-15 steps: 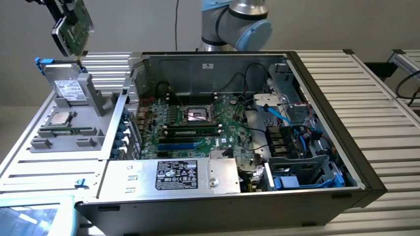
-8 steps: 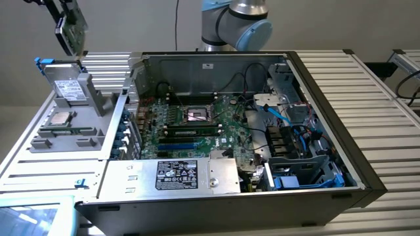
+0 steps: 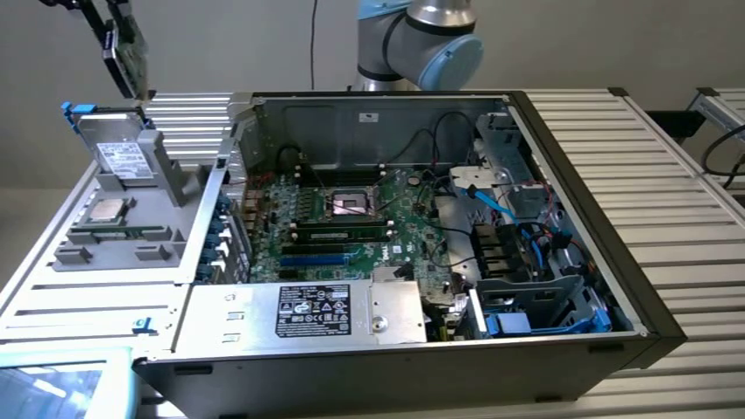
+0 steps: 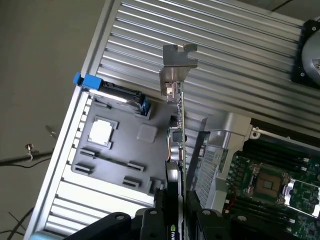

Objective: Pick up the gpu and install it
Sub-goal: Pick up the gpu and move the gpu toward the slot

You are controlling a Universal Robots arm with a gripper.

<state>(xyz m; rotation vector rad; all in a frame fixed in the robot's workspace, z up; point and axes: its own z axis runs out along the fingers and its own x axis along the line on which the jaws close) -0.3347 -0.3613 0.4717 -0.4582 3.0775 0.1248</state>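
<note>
You have gripper [image 3: 113, 35] upper left of exterior frame, jaws clamped on gpu [image 3: 132, 59], card hanging high, well apart from motherboard [image 3: 402, 231]. Held edge-on with bracket [image 4: 177, 67] outermost, likely for slot alignment

I have the gpu [image 3: 128, 52] up in the air at the exterior view's top left, lifted off the counter [image 3: 664, 148] and well apart from the open computer case [image 3: 349, 131]. It hangs tilted, showing green board and a dark block. In my wrist view I look along its thin edge. The silver end bracket [image 4: 176, 65] sits at the far end, and the near end is clamped in the gripper [image 4: 178, 222].
</note>
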